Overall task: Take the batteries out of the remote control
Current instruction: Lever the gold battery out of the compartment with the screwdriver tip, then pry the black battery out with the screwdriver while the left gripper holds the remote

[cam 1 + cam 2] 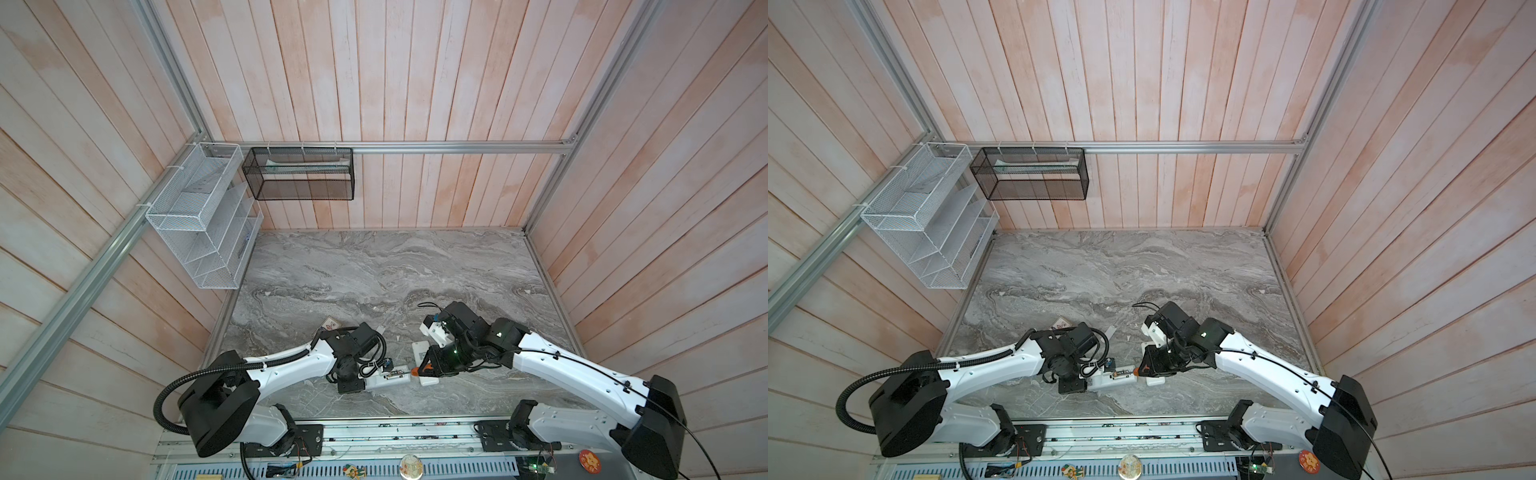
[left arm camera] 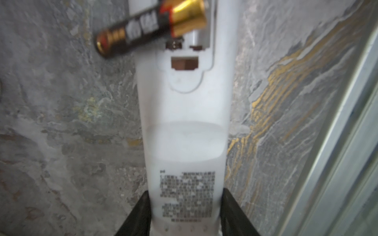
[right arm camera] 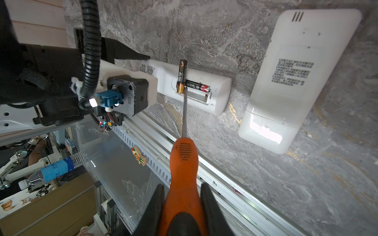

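In both top views the left gripper clamps one end of the white remote control on the marble table, near its front edge, facing the right gripper. In the left wrist view the compartment is uncovered and one battery lies tilted across its rim. In the right wrist view the right gripper is closed on the orange screwdriver, whose tip stands where that battery meets the other battery, seated in the compartment.
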